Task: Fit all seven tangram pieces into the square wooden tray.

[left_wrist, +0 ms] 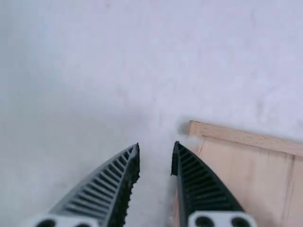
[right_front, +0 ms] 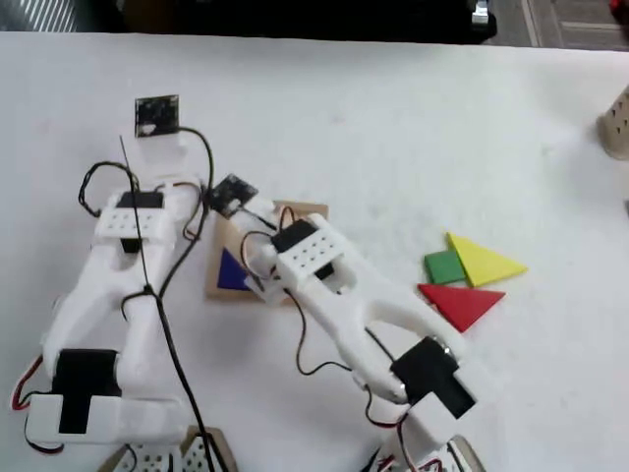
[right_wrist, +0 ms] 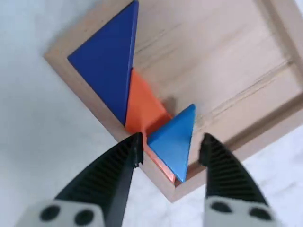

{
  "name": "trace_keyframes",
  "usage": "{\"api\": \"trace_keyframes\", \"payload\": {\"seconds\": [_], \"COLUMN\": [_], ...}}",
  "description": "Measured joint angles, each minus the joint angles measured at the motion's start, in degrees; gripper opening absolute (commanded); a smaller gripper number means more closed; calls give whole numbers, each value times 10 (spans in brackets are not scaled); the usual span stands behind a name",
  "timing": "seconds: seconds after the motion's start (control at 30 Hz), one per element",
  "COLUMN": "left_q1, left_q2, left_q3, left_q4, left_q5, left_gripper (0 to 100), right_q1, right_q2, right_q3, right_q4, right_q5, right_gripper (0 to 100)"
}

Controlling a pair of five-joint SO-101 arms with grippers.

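We see right gripper (right_wrist: 171, 138) jaws apart, straddling light blue triangle (right_wrist: 176, 150) in tray (right_wrist: 222, 61) — left gripper (left_wrist: 156, 144) also apart, beside tray corner.

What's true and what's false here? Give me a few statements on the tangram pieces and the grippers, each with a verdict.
1. The green square lies on the table outside the wooden tray. True.
2. The yellow triangle is already in the tray. False: it lies on the table beside the green square.
3. The right gripper is open, astride the light blue triangle. True.
4. The left gripper holds the red triangle. False: it is open and empty near the tray's corner; the red triangle lies on the table.
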Motion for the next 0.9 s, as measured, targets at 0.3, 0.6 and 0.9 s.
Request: {"api": "trace_keyframes", "payload": {"seconds": [0.3, 0.6, 0.9], "left_q1": [0, 8, 23], "left_q2": [0, 0, 0], "left_q3": [0, 0, 0], "left_q4": [0, 0, 33], "left_q5": [0, 0, 0], "left_gripper": [132, 131, 131], "right_q1": [20, 121, 287], "right_q2": [-63, -240, -373], "right_q3": [0, 87, 253], "right_q4": [91, 151, 126], "right_q5": [2, 2, 2], "right_gripper": [348, 289, 37]}}
